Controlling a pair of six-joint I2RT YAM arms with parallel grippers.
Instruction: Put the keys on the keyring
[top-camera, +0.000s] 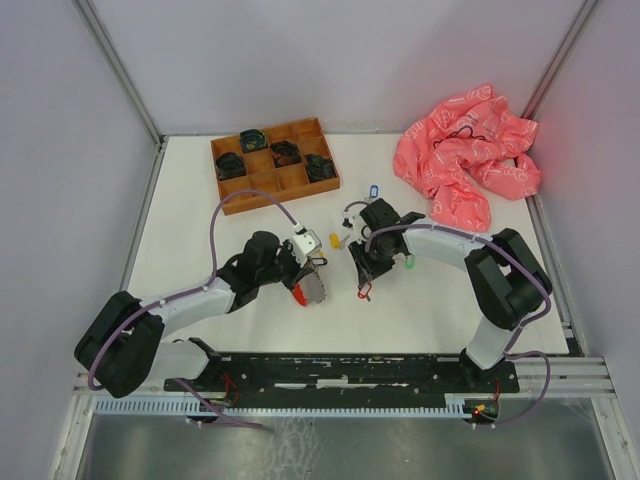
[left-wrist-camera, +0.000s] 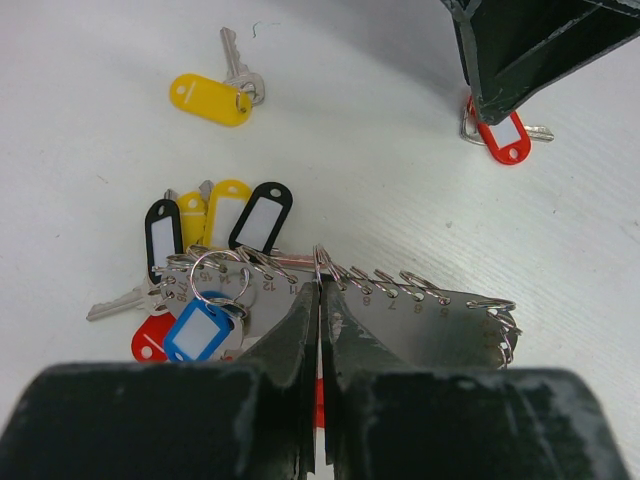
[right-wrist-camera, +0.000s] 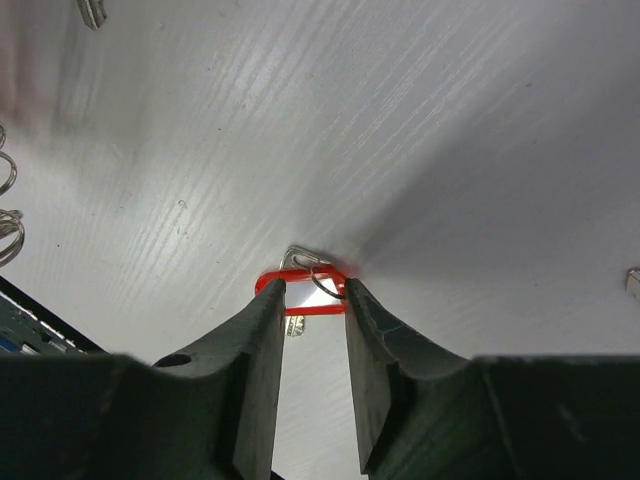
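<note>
The left gripper (left-wrist-camera: 320, 290) is lying low over the matte white table (top-camera: 430, 305), its two dark, blocky fingers pressed tight together. A thin silvery wire ring, the keyring (left-wrist-camera: 318, 262), is standing up out of the pinch right at the fingertips. A sliver of red plastic is showing in the seam between the fingers. From the tips a flat, dull-grey metal plate (left-wrist-camera: 430, 320) is hanging, stamped with small numbers and edged with a row of wire loops. At its left end a bunch of keys (left-wrist-camera: 200, 290) is fanning out, with glossy oval tags in black, yellow, blue and red. Each tag has a white paper window, and they are strung on split rings.

The right gripper (right-wrist-camera: 315, 285) is pointing down with its tapered black fingers partly spread, straddling the red-tagged key (right-wrist-camera: 312, 297), which is lying flat on the table. A small steel ring is glinting at the tag's end. Whether the fingers are touching the tag I cannot tell.

A yellow-tagged key (left-wrist-camera: 210, 98) is lying alone further out. A blue tag (top-camera: 375, 190) and a green tag (top-camera: 408, 263) are sitting near the right arm. At the back, a compartmented wooden tray (top-camera: 262, 195) is holding dark bundles, and a crumpled pink cloth (top-camera: 465, 160) is heaped in the far right corner.
</note>
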